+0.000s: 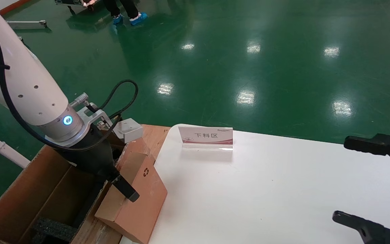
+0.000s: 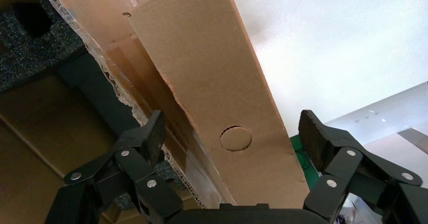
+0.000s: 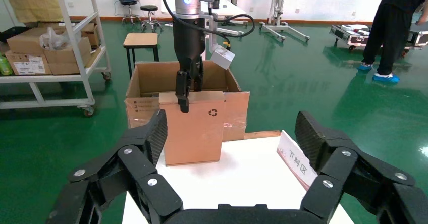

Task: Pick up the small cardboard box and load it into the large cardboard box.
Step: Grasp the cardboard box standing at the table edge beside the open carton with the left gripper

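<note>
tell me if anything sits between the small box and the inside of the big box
Only the large cardboard box's own taped flap: the small cardboard box leans against it at the table edge. The left gripper straddles the small box's top edge, fingers apart; the black foam lies inside. The right gripper waits, open, over the table.

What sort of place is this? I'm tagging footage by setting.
Probably a factory or lab hall: glossy green floor, metal shelving stacked with cartons, a person in blue shoe covers by equipment.
</note>
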You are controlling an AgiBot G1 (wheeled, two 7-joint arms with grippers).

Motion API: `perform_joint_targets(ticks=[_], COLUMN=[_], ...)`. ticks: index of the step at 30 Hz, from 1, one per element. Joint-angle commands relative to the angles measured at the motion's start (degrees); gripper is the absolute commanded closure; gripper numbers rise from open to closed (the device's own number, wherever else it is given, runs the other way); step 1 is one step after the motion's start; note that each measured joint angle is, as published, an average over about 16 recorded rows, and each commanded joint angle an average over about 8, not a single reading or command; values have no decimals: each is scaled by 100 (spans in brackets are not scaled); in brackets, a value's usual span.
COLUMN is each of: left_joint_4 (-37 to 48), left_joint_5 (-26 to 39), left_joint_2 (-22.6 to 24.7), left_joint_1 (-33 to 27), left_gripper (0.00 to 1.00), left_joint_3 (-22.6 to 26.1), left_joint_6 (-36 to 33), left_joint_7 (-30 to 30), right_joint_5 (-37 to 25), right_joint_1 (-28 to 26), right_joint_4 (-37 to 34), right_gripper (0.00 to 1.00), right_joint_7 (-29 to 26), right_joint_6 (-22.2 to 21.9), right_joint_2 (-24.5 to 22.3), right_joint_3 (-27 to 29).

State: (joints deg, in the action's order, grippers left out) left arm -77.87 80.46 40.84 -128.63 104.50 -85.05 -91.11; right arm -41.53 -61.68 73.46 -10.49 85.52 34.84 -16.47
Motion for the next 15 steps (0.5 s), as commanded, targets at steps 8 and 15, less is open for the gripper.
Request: perform_joint_targets(ticks=[8,15], left_joint_4=[0,0], left_joint_5=[8,11], left_joint_2=[5,8], left_joint_1=[-7,-9], left_gripper=[100,100], left_joint_3=[-3,-6], left_joint_6=[-13,-18], left_joint_7=[-3,-5], right_joint_5=[0,0], right_joint_1=[0,0], right_joint_4=[0,0], right_gripper=[100,100], right_joint_7=[0,0], right_joint_6=[0,0], right_joint_2=[0,0], right_joint_3=[0,0])
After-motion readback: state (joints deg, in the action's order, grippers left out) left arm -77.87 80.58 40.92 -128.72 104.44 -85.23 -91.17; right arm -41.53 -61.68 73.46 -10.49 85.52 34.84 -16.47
